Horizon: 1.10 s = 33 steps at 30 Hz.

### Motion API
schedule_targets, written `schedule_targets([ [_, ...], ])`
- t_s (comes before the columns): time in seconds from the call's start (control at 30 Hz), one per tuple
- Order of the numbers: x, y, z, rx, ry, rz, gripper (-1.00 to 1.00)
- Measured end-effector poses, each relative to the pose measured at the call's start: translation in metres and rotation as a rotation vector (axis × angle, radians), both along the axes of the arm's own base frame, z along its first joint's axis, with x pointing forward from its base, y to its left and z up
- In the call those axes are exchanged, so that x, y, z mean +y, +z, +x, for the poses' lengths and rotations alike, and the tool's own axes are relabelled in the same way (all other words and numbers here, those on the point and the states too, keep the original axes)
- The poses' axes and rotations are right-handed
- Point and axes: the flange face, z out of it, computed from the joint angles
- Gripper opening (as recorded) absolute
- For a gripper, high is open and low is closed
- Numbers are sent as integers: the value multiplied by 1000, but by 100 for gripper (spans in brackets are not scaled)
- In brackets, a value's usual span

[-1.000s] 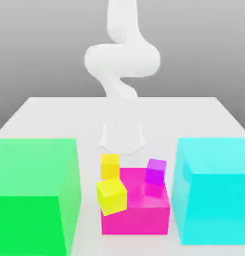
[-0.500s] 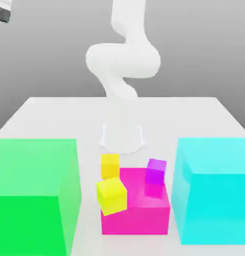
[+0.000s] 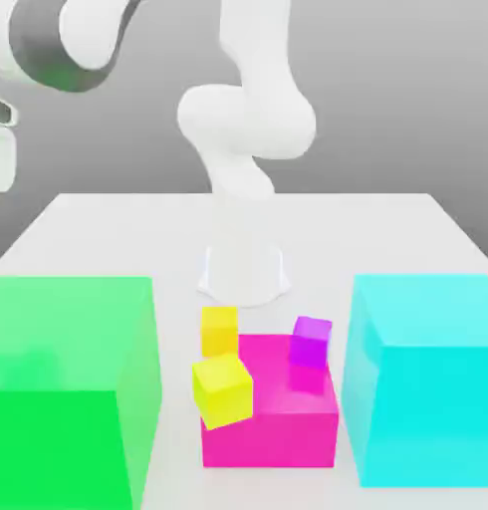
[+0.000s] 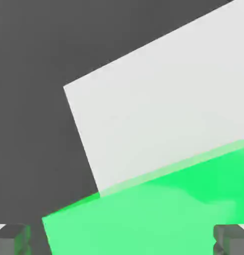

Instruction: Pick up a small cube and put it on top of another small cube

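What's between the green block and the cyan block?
In the exterior view, the magenta block lies between the green block and the cyan block, with two yellow cubes and a purple cube.

A Franka Emika Panda arm (image 3: 250,120) rises from its base and bends at the elbow, its wrist (image 3: 64,45) reaching into the upper corner at the exterior view's left; in the hand view, the two-finger gripper (image 4: 122,240) stands open, fingers spread wide apart.

The large blocks are green (image 3: 64,398), cyan (image 3: 427,398) and magenta (image 3: 273,438). Two cubes are yellow (image 3: 223,390), another purple (image 3: 311,342).
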Motion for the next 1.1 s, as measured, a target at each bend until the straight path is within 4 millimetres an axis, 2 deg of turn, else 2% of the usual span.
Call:
schedule_targets([
  [0.2,-42,-74,-69,52,-409,91,0],
  [0.27,-47,-97,-94,66,-541,120,0],
  [0.33,-40,-119,-113,77,-659,153,0],
  [0.4,-10,-140,-102,95,-691,182,0],
  [0.5,19,-167,-115,118,-815,224,0],
  [0.57,26,-179,-120,116,-888,238,0],
  [0.73,27,-225,-122,117,-912,240,0],
  [0.77,28,-235,-122,116,-912,242,-100],
  [0.93,27,-235,-122,113,-912,241,-100],
  [0.97,28,-240,-122,113,-912,242,-100],
  [1.03,27,-231,-122,115,-913,240,-100],
  [1.1,26,-214,-121,116,-913,239,-100],
])
